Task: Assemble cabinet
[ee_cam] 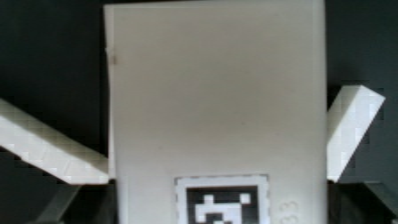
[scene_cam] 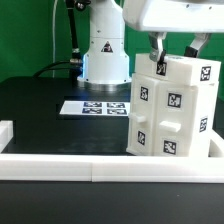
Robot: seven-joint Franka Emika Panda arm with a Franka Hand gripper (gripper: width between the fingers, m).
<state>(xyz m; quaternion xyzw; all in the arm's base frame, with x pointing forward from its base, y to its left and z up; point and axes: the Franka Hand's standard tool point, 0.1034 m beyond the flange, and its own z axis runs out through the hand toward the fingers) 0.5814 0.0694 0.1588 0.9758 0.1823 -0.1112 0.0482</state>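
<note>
A black worktop [scene_cam: 40,105] fills the exterior view, edged along its near side by a low white rail [scene_cam: 60,165]. At about 3 o'clock in that view stands the cabinet [scene_cam: 172,108], a large white box-shaped body upright on the worktop just behind the rail, its faces dotted with square black-and-white tags. At 12 o'clock rises the white robot base [scene_cam: 104,50], with dark cables trailing off toward 10 o'clock. In front of the base, near the scene's centre, the marker board [scene_cam: 97,106] lies flat on the worktop, just beside the cabinet. At about 1 o'clock the pincer [scene_cam: 172,52] reaches down onto the cabinet's top. The wrist view shows its dark fingers [ee_cam: 365,120] spread to either side of a tall white panel of the cabinet [ee_cam: 217,90], one tag visible near the panel's lower end; whether the pads are pressing the panel cannot be told.
</note>
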